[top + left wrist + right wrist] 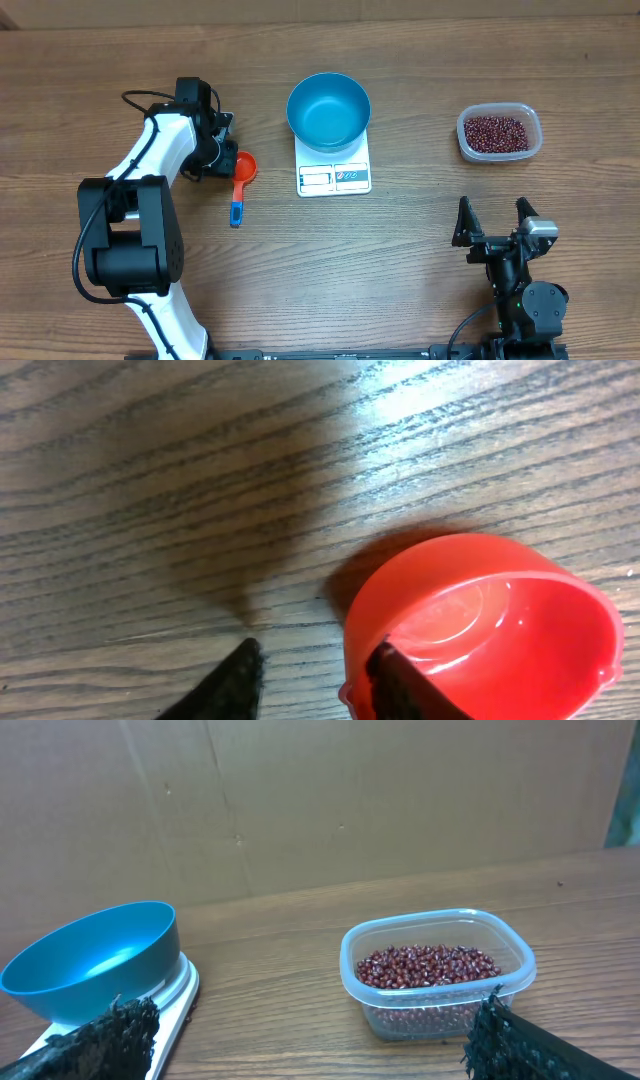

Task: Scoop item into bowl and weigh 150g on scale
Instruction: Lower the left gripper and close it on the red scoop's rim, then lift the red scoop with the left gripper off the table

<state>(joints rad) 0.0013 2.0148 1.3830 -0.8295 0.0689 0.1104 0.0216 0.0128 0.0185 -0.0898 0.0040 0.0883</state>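
The blue bowl [328, 108] [95, 958] stands empty on the white scale [334, 176] [172, 995] at the table's middle. The item, small red-brown beans [496, 131] [428, 965], fills a clear tub at the right. A red scoop [243, 167] [480, 625] with a blue handle lies left of the scale. My left gripper [222, 150] [318, 650] straddles the scoop's rim: one finger is inside the cup, the other outside and apart from the wall. My right gripper [495, 215] [312, 1020] rests wide open near the front edge, holding nothing.
The clear plastic tub [499, 150] [435, 995] sits about a hand's width right of the scale. A brown cardboard wall [330, 800] rises behind the table. Bare wood lies between the scale and my right gripper.
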